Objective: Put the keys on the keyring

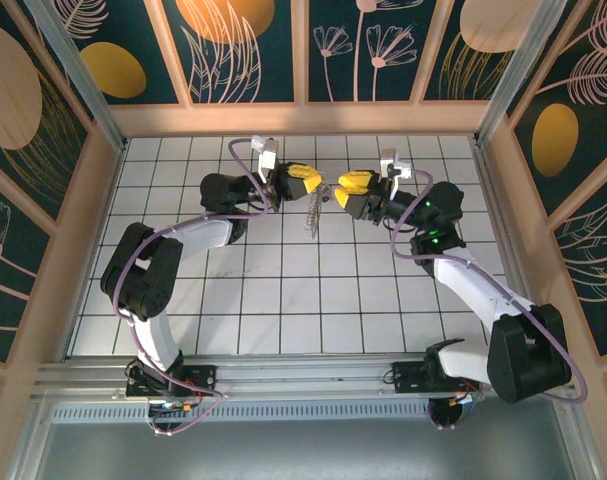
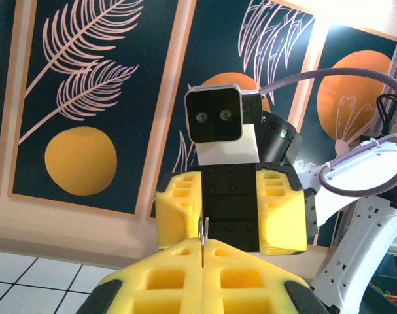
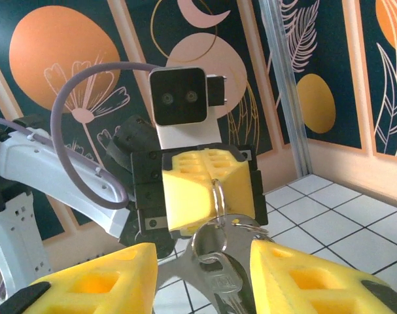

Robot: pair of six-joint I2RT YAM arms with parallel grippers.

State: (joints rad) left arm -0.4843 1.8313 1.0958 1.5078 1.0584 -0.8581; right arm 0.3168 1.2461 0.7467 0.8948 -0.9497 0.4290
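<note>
Silvery keys (image 3: 219,282) are seen hanging from the keyring (image 3: 216,191), whose thin metal loop is pinched edge-on in the clenched yellow fingers of the left gripper (image 1: 313,184). The bunch is flanked by the spread fingers of the right gripper (image 1: 341,188), shown released. The key tips are cut off in the right wrist view; from above, the bunch is a pale blur. Both arms are raised over the tiled table (image 1: 283,300), grippers nose to nose.
</note>
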